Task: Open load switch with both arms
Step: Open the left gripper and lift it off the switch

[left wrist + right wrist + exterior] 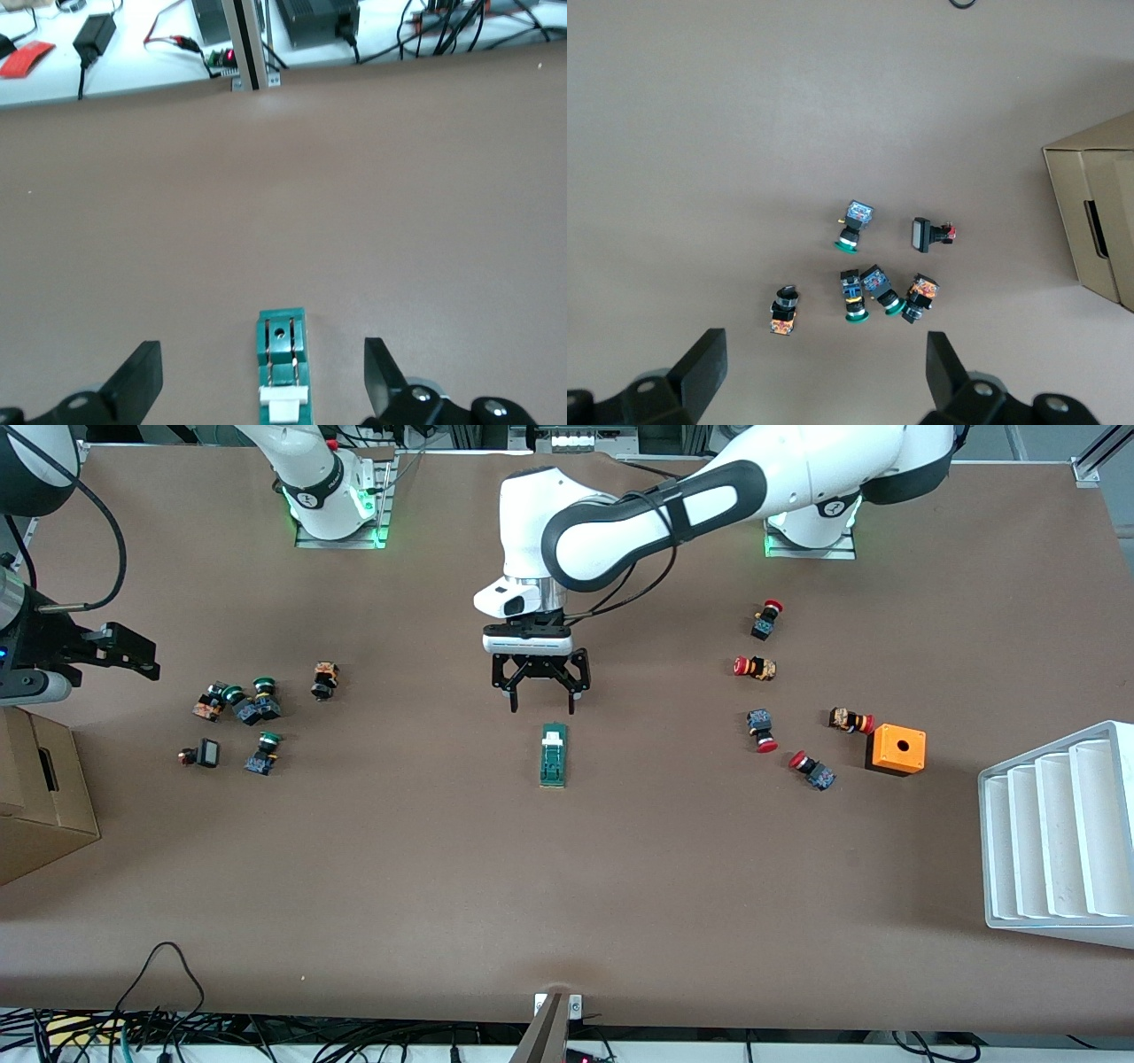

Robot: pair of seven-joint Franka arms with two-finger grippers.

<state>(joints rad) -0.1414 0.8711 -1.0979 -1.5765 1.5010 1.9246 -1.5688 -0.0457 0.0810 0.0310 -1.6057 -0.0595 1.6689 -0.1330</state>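
Observation:
The load switch (554, 755) is a slim dark-green block with a white tab end, lying flat near the middle of the table. My left gripper (542, 707) hangs open well above the table, near the switch's white-tab end. In the left wrist view the switch (282, 350) lies between the spread fingers (142, 379) without touching them. My right gripper (146, 662) is up in the air at the right arm's end of the table, open and empty. In the right wrist view, the right gripper (824, 376) hangs above a cluster of push buttons (873, 283).
Green-capped and black push buttons (244, 708) lie toward the right arm's end, by a cardboard box (40, 797). Red-capped buttons (762, 691), an orange box with a hole (896, 749) and a white ribbed rack (1059, 837) lie toward the left arm's end.

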